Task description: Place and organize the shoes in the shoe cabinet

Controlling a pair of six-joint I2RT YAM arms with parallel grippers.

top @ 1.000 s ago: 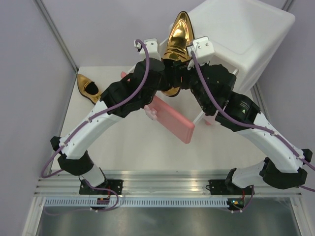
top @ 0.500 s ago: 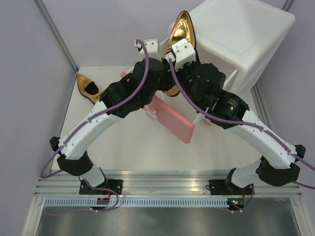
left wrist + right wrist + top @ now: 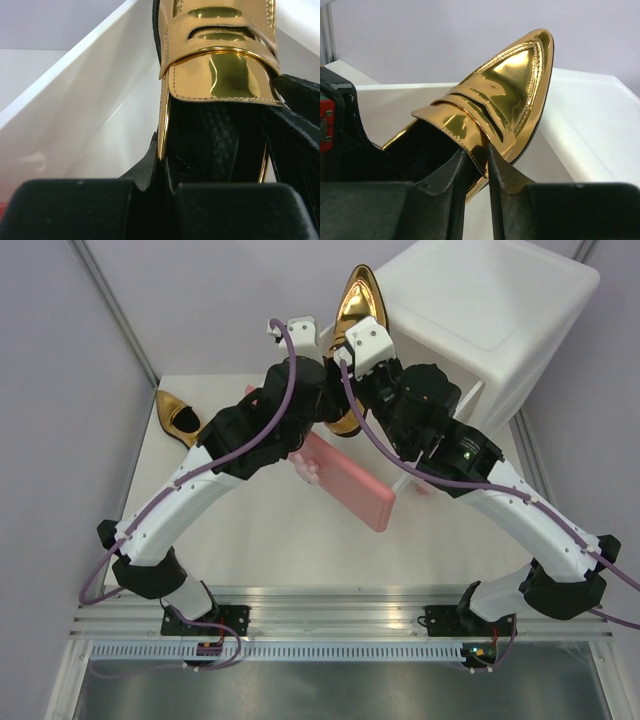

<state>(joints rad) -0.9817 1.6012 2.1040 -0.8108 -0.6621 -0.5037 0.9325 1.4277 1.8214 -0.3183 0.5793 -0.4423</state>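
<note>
Evidently early: no shoe visibly stowed. Raised gold shoe (image 3: 358, 300), mirror-bright, pointed toe up, dark lining, sits against the white shoe cabinet (image 3: 500, 310). Left gripper (image 3: 162, 165) clamped on its side wall; right gripper (image 3: 476, 160) pinched onto its strap edge. Second gold shoe (image 3: 180, 418) lies on the worktop (image 3: 260, 540). Pink drawer front (image 3: 345, 480) juts out. Green pair unseen.

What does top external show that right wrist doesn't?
Only top external: a second gold shoe lying flat at far left, and a pink drawer lying beneath the two arms. Only right wrist: the right tool closed on the edge of the held shoe's upper, and the stitching around its toe. Both: the held shoe with its toe pointing up, and the white cabinet behind it.
</note>
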